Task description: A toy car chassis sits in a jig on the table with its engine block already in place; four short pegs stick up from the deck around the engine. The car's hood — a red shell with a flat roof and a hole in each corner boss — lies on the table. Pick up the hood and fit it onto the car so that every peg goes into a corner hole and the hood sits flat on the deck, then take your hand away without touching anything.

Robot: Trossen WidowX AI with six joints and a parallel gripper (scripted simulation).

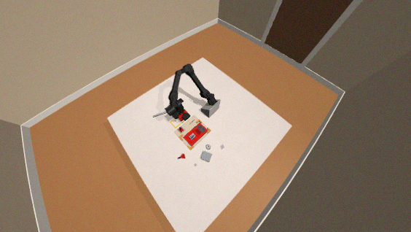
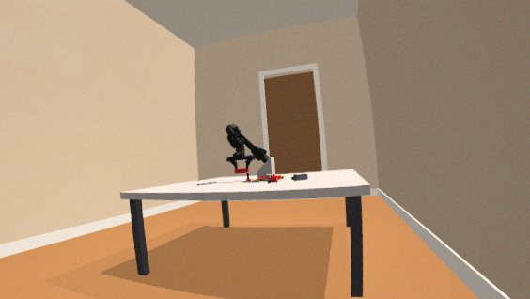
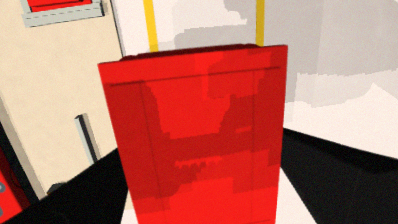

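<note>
The red hood [image 1: 181,114] [image 2: 241,170] [image 3: 200,115] is between the two black fingers, roof towards the wrist camera. My gripper [image 2: 241,169] [image 3: 201,144] is shut on its sides and holds it above the table, as the exterior view shows. The red chassis [image 1: 195,137] sits in the beige jig [image 1: 191,121] [image 3: 55,65], beside the held hood. A light grey part and a dark grey part show on the chassis. Which one is the engine block, and where the pegs are, is too small to tell. The hood's corner holes cannot be made out.
A yellow outline [image 3: 260,22] lies on the table [image 1: 248,124] below the hood. A small red part [image 1: 181,129] stands on the jig board. A grey block [image 1: 206,156], a wheel [image 1: 208,148] and a red-and-black piece [image 1: 182,156] lie beyond. A thin rod [image 1: 159,114] lies near the arm.
</note>
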